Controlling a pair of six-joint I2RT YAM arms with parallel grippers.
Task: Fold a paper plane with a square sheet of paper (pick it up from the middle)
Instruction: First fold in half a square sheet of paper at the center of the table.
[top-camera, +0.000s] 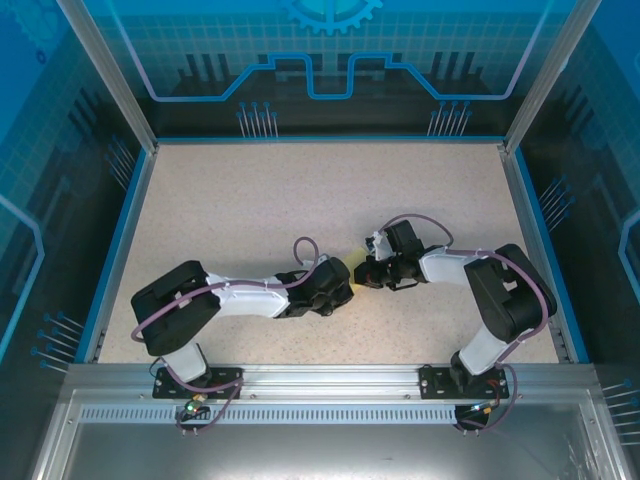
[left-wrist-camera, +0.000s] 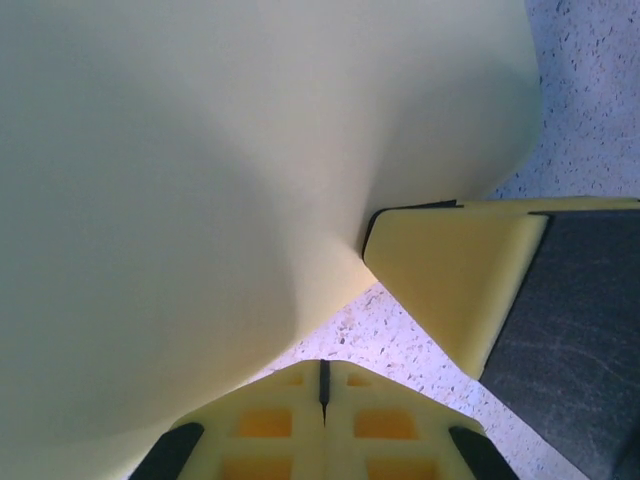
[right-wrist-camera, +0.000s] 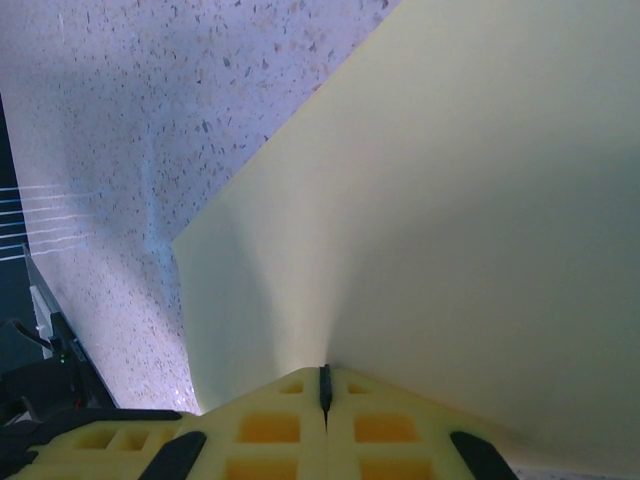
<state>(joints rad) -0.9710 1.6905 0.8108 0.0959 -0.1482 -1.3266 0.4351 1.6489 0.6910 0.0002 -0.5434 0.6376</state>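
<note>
The square sheet of paper (right-wrist-camera: 450, 200) is pale yellow and lifts off the table in a soft bend. My right gripper (right-wrist-camera: 323, 375) is shut on its edge, and a shallow crease runs up from the jaw tips. In the left wrist view the sheet (left-wrist-camera: 200, 180) spreads across the upper left, with the right gripper's fingers (left-wrist-camera: 450, 280) pinching it from the right. My left gripper (left-wrist-camera: 323, 378) is shut with bare table in front of its tips and the paper beside its left finger. From above, both grippers (top-camera: 347, 285) (top-camera: 366, 272) meet at mid-table over the paper (top-camera: 357, 260). A paper plane is out of view.
The speckled table (top-camera: 300, 200) has a blue rim, with metal posts and dark, blue-patterned panels around it. Both arms reach in from the near rail (top-camera: 320, 385). A dark part of the right arm (left-wrist-camera: 580, 340) sits close at the right of the left wrist view.
</note>
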